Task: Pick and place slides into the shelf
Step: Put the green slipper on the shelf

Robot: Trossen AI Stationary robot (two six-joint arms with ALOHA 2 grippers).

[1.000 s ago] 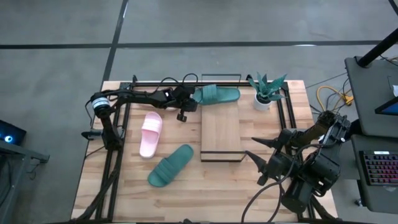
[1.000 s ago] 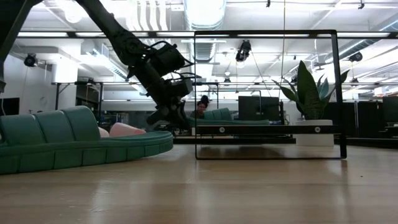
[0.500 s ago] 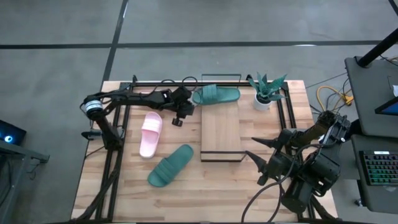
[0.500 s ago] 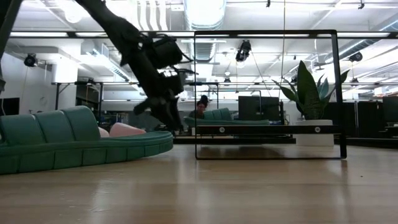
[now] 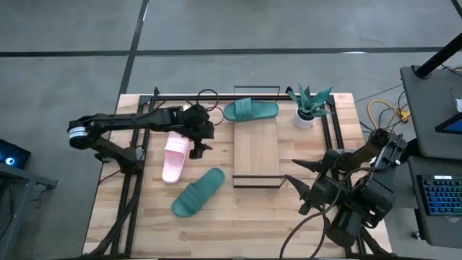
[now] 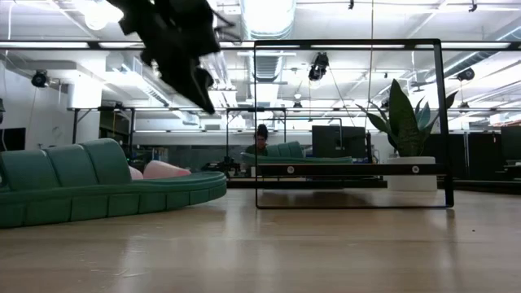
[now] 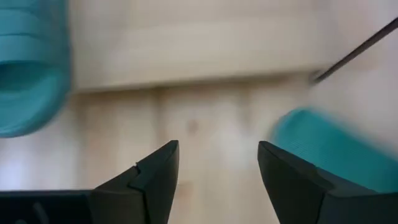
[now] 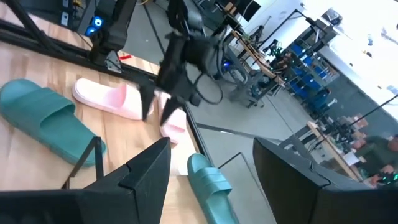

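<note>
One teal slide [image 5: 250, 110] lies crosswise on its sole at the far end of the shelf [image 5: 256, 155], inside the black wire frame. On the table left of the shelf lie a pink slide [image 5: 175, 155] and a second teal slide [image 5: 198, 191]. My left gripper [image 5: 198, 141] hangs open above the table between the pink slide and the shelf, and nothing is between its fingers [image 7: 217, 165]. In the low view it [image 6: 199, 89] shows high up and blurred. My right gripper [image 5: 290, 170] waits open at the near right [image 8: 211, 180].
A potted plant [image 5: 309, 107] stands at the far right, beside the shelf. Black frame rails [image 5: 133, 180] run along the table's left and right sides. Bare wood lies near the front edge [image 5: 245, 224]. A person [image 6: 262, 138] sits in the room beyond the table.
My left gripper has opened and moved away from the teal slide at the shelf's far end. It has risen and drawn back toward the table's left and near side, over the pink slide's far end. The teal slide stays where it lay.
</note>
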